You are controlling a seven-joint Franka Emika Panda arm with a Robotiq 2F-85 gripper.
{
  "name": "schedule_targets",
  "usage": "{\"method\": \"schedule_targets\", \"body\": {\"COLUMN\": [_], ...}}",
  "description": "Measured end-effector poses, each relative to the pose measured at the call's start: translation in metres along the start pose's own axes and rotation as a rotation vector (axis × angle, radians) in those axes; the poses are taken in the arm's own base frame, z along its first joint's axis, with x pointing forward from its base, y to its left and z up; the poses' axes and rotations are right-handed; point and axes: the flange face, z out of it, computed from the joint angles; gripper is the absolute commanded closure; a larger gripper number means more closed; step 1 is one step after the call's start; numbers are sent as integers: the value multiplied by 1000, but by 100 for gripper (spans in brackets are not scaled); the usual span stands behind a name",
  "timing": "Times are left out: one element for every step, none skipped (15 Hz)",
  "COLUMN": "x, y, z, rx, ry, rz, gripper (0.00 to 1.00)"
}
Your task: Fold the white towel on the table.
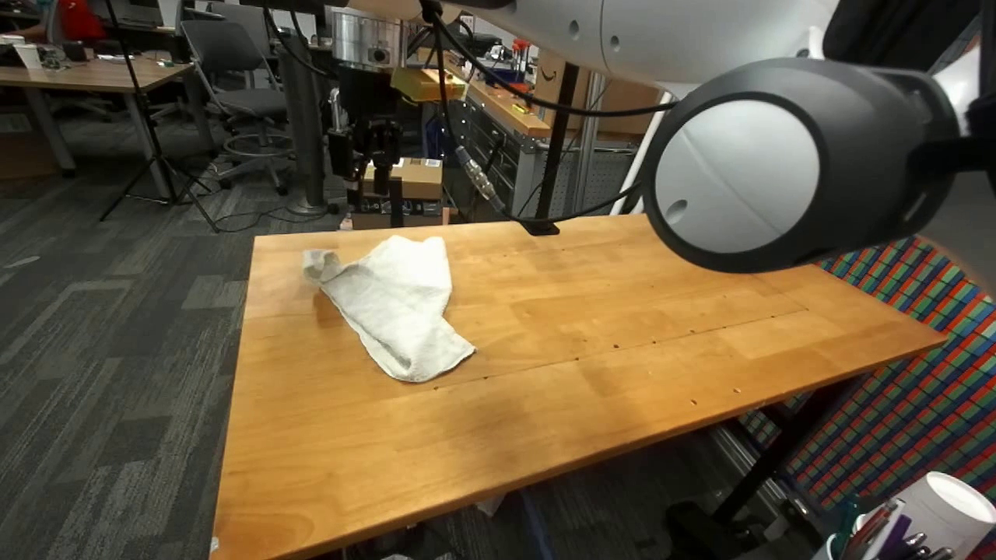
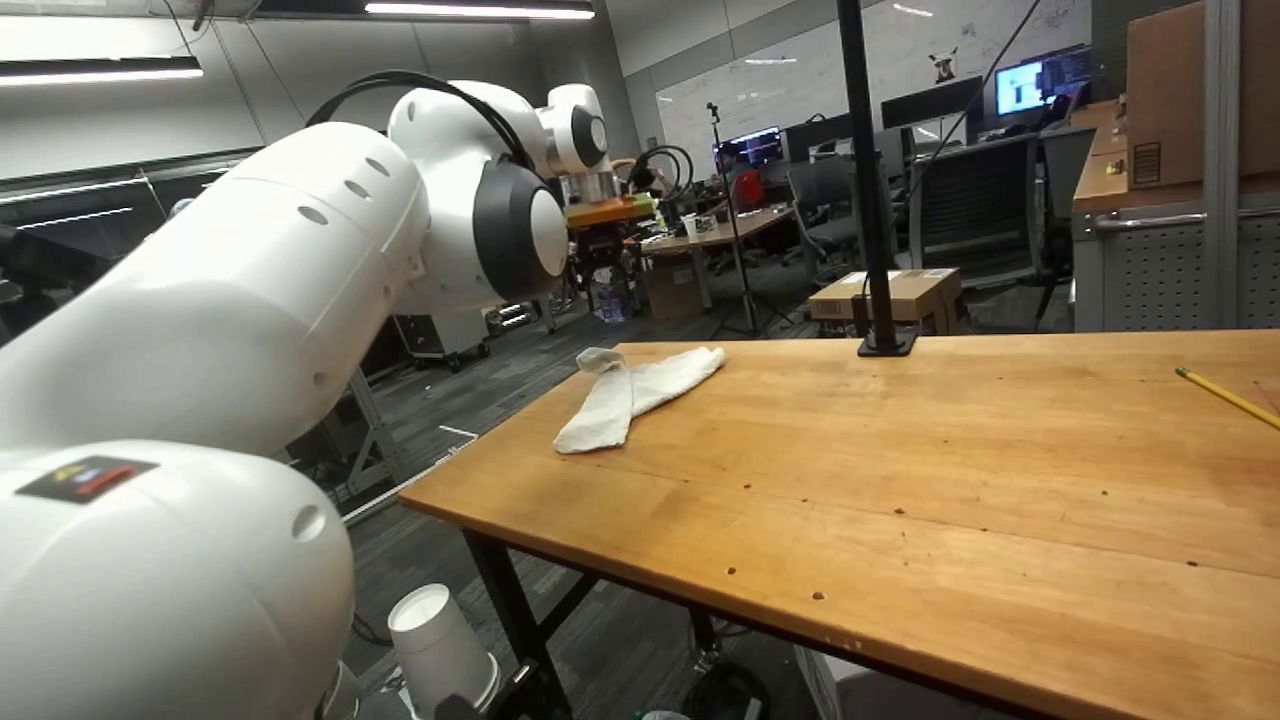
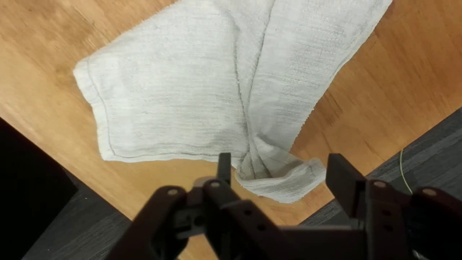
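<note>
The white towel point(image 1: 401, 299) lies crumpled near one end of the wooden table point(image 1: 591, 389); it also shows in an exterior view point(image 2: 612, 405). One corner is bunched and curls up off the table. In the wrist view, the towel point(image 3: 169, 97) has lengthwise creases that run into this gathered corner. My gripper point(image 3: 279, 160) is open and empty, with its two fingers on either side of the bunched corner in the picture. In an exterior view, the gripper point(image 1: 388, 198) hangs above the table's end, apart from the towel.
A black post base point(image 1: 538, 228) stands on the table's far edge. A yellow pencil point(image 2: 1230, 395) lies on the table, away from the towel. A cardboard box point(image 2: 890, 295) stands beyond the table. The table edge is close to the towel's bunched corner.
</note>
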Motion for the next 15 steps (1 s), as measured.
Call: {"method": "schedule_targets", "body": {"x": [-2,-5,-8,-12,-17,-22,-28,-34,-40,-45,-49,-53,-56,-58,-60], "y": [4,9,14,20,28,38,48,58,67,75,82,89,94,99,103], "z": [-4,-8,-14,-19,-24,-29,-34,-38,-40,-41,-40,-39,-36,-32,-27], "rx": [-6,-11,-17,-23,-28,-34,-41,-48,-55,-60,-63,-65,-66,-65,-64], "ry": [3,8,14,20,26,31,38,45,51,52,50,47,43,38,34], "rz": [6,14,21,32,44,58,73,88,102,113,123,132,140,147,153], "gripper": [0,0,0,0,0,0,0,0,0,0,0,0,0,0,0]}}
